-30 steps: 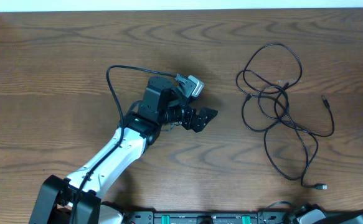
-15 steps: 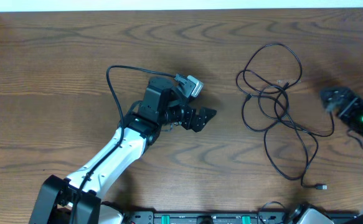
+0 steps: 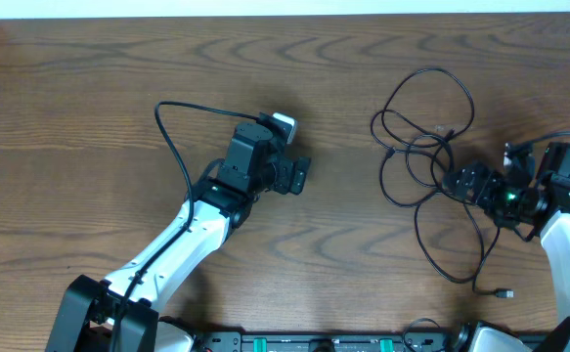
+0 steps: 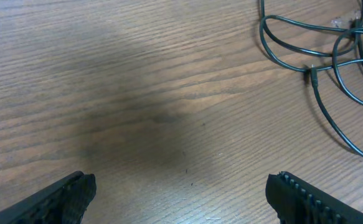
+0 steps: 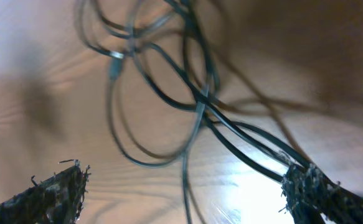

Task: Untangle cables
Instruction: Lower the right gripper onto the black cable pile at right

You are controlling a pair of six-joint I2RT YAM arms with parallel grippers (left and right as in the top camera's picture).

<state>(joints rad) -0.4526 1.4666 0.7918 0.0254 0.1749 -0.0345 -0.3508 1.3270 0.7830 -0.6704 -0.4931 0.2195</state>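
Brown wood-grained worktop (image 3: pixel 89 98) carries the cables (image 3: pixel 447 145), thin dark flexible cords lying in overlapping loops toward its right side, with one plug end (image 3: pixel 504 293) trailing toward the near edge. The right tool (image 3: pixel 465 184) hangs low over the tangle's right part. Its fingers are spread wide and hold nothing, and several cords cross just ahead of them, a stance that looks chosen to straddle one cord before pinching it. The left tool (image 3: pixel 296 176) hovers over bare wood, well apart from the loops, also wide and empty, seemingly placed to take a second cord.
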